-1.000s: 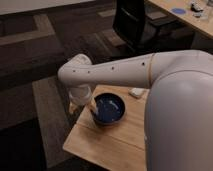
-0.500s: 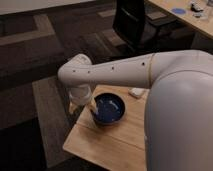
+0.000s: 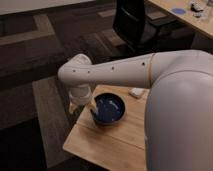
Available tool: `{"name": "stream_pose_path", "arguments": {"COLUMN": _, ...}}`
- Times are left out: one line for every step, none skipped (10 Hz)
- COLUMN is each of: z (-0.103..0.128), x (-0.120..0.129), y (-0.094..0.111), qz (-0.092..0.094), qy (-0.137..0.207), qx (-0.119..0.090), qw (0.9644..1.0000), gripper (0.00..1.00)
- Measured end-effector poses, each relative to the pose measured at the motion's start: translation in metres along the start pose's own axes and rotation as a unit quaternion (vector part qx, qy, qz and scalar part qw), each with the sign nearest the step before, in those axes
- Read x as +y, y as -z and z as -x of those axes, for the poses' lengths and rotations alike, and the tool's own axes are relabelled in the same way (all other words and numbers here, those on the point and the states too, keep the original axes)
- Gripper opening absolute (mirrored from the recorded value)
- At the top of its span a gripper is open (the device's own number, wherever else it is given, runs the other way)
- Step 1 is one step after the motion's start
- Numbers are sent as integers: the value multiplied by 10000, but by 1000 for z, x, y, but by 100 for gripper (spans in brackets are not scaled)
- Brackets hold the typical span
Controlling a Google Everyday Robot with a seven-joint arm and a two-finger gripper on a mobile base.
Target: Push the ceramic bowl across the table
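The dark-blue ceramic bowl sits on the small light-wood table, near its far left corner. My white arm reaches in from the right over the table. My gripper points down at the bowl's left rim and appears to touch it. The arm's bulk hides the right part of the table.
A small white object lies on the table behind the bowl. A black office chair stands at the back. A long wooden desk with a blue disc is at the top right. Dark patterned carpet surrounds the table.
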Motion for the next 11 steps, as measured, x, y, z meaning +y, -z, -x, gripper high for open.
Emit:
{"name": "stream_pose_path", "arguments": {"z": 0, "x": 0, "y": 0, "qz": -1, "qy": 0, "qx": 1, "qw": 10000, "gripper": 65}}
{"name": "stream_pose_path", "arguments": {"z": 0, "x": 0, "y": 0, "qz": 0, "qy": 0, "qx": 0, "qw": 10000, "gripper": 65}}
{"name": "stream_pose_path", "arguments": {"z": 0, "x": 0, "y": 0, "qz": 0, "qy": 0, "qx": 0, "qw": 10000, "gripper": 65}}
{"name": "stream_pose_path", "arguments": {"z": 0, "x": 0, "y": 0, "qz": 0, "qy": 0, "qx": 0, "qw": 10000, "gripper": 65}}
{"name": "stream_pose_path", "arguments": {"z": 0, "x": 0, "y": 0, "qz": 0, "qy": 0, "qx": 0, "qw": 10000, "gripper": 65}}
{"name": "stream_pose_path", "arguments": {"z": 0, "x": 0, "y": 0, "qz": 0, "qy": 1, "qx": 0, "qw": 10000, "gripper": 65}}
{"name": "stream_pose_path", "arguments": {"z": 0, "x": 0, "y": 0, "qz": 1, "qy": -3, "qx": 2, "qw": 10000, "gripper": 65}}
{"name": "stream_pose_path", "arguments": {"z": 0, "x": -1, "y": 0, "qz": 5, "qy": -18, "qx": 6, "qw": 10000, "gripper": 65}}
{"name": "stream_pose_path", "arguments": {"z": 3, "x": -15, "y": 1, "qz": 33, "qy": -165, "qx": 6, "qw": 9999, "gripper": 65}}
{"name": "stream_pose_path", "arguments": {"z": 9, "x": -31, "y": 3, "qz": 103, "qy": -299, "qx": -5, "qw": 9995, "gripper": 65}}
{"name": "stream_pose_path", "arguments": {"z": 17, "x": -52, "y": 5, "qz": 167, "qy": -421, "qx": -14, "qw": 9990, "gripper": 65}}
